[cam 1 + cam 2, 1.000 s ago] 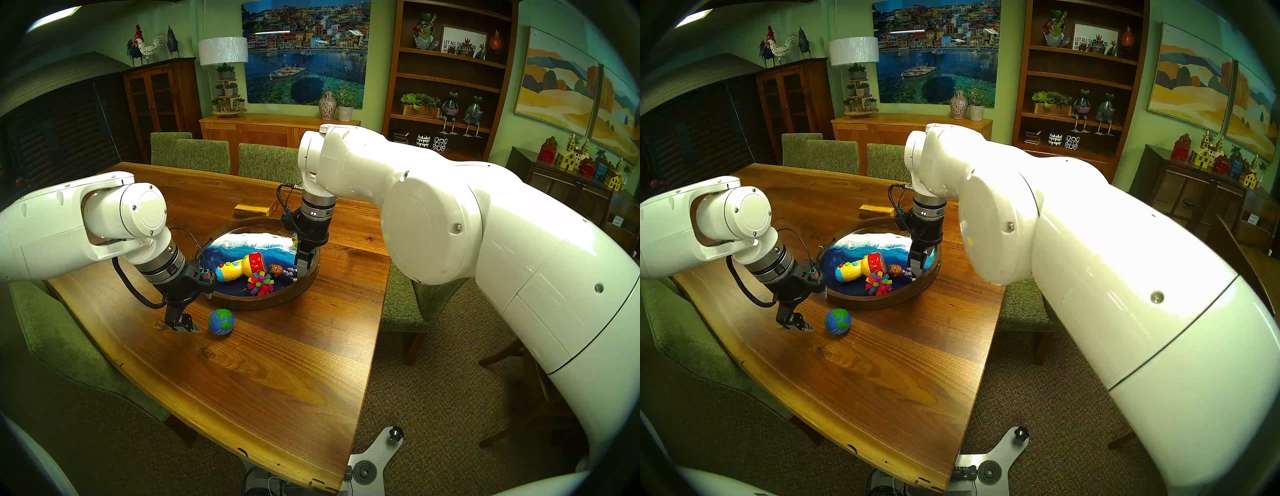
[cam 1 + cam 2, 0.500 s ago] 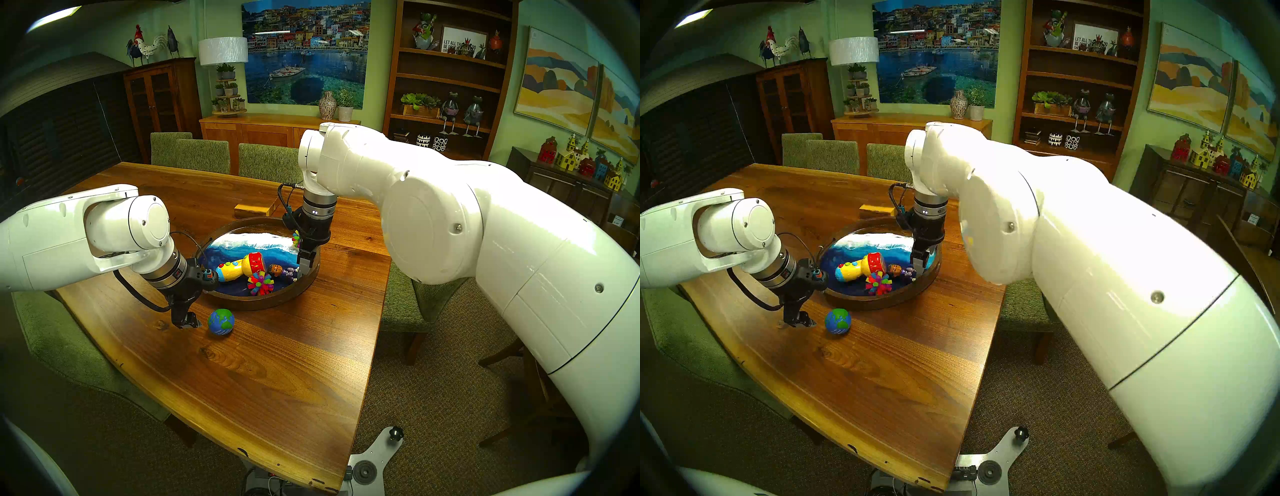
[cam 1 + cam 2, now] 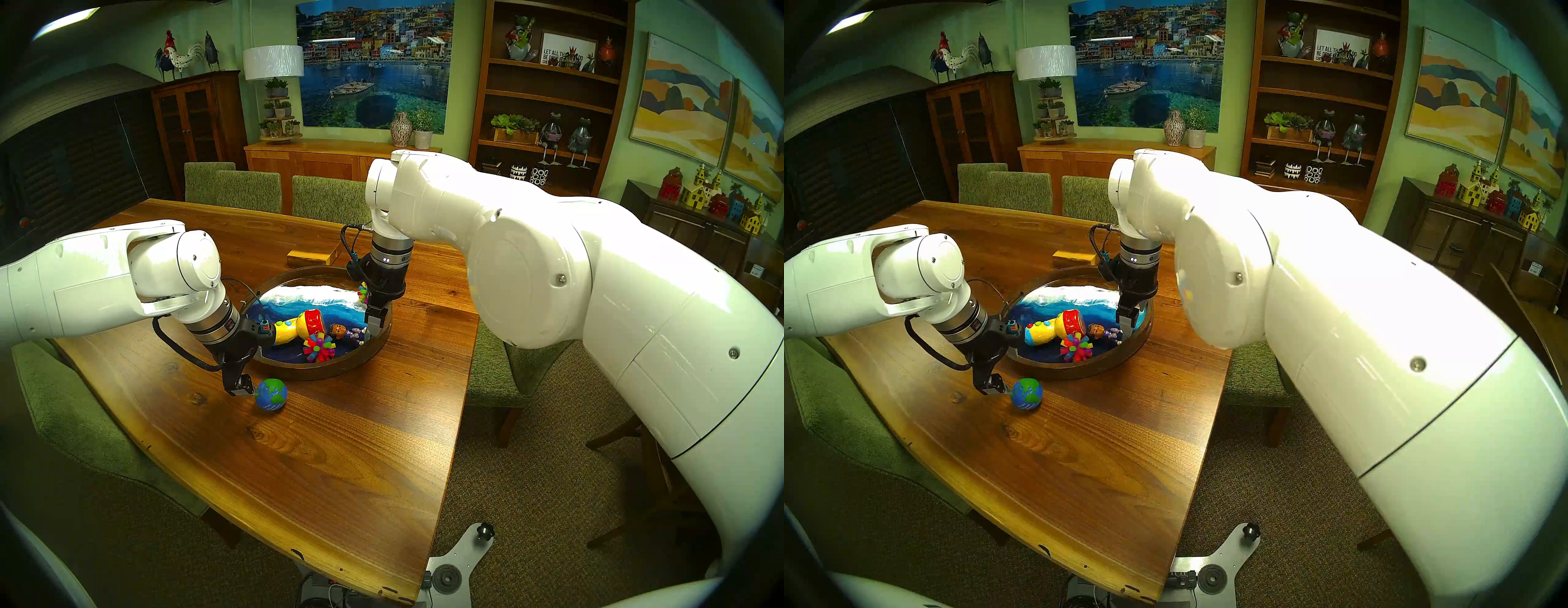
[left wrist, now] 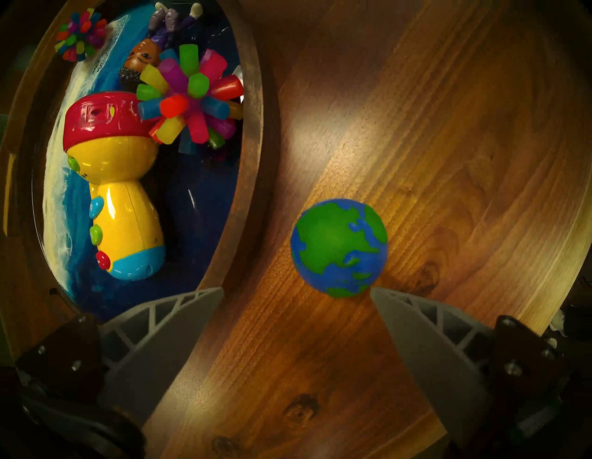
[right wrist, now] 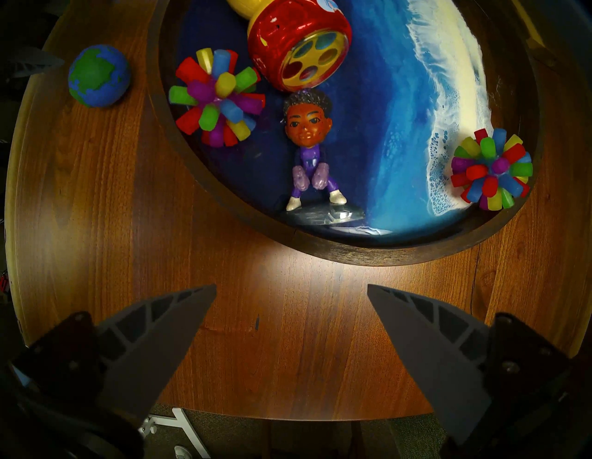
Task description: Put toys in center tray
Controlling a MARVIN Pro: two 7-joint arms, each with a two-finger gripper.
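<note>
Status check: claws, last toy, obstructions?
Left claw open beside blue-green globe ball, not gripping. Right claw open, empty. Ball on table, outside round wave-pattern tray. Nothing blocking.

Head pair looks down from afar; both wrist views, close overhead, share the tray (image 4: 256, 134).

Yellowish wooden block (image 3: 309, 256) on the wooden table (image 3: 297, 467), 3 green chairs (image 3: 250, 191) behind.

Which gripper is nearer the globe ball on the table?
Left. The left gripper hangs open right beside the globe ball, not touching it. The right gripper is open over the tray's right side.
</note>
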